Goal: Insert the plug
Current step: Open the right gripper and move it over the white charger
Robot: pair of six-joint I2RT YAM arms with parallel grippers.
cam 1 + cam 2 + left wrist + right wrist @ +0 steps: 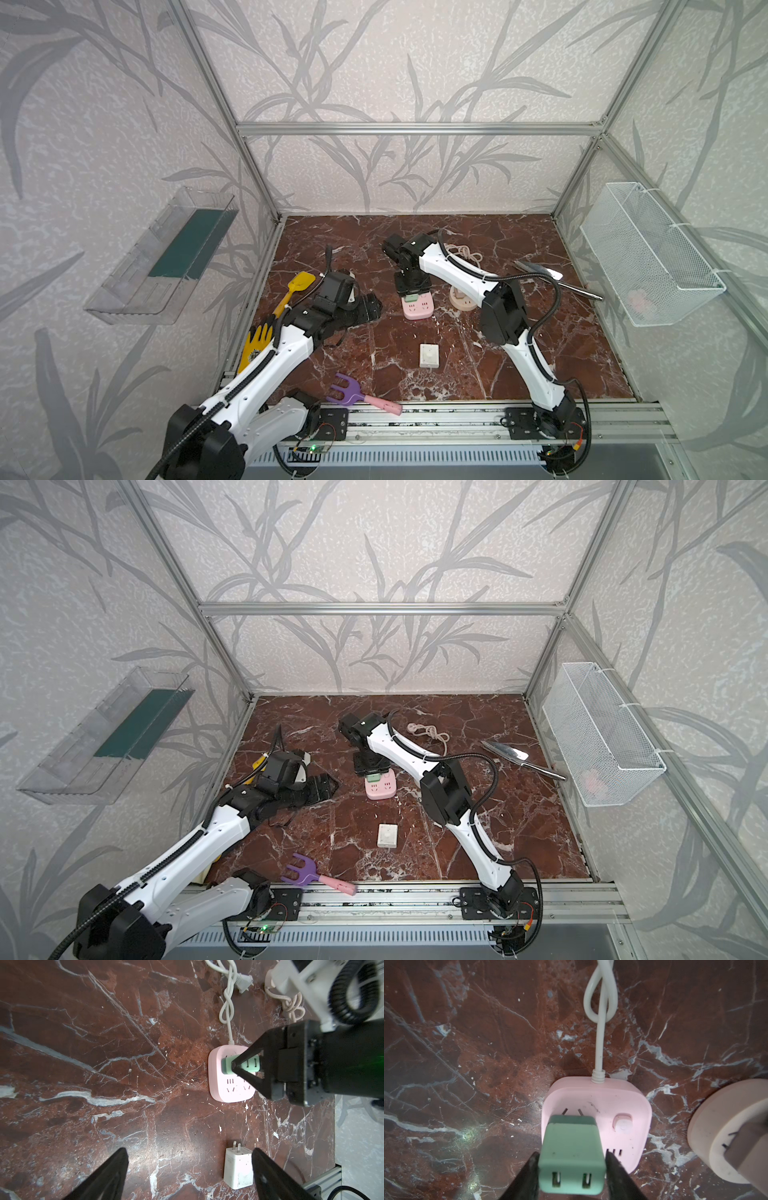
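Squarely between right fingers [527, 1178], green plug [571, 1159]

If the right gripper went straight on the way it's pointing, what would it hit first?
Probably the pink power strip: the right gripper points straight down at it, its fingers either side of the green plug standing in it. Depth is unclear.

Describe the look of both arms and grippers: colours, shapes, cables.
The left arm and right arm have white shells, black joints and a black ribbed cable hose each. The left gripper and right gripper are black, with tapering pointed fingers.
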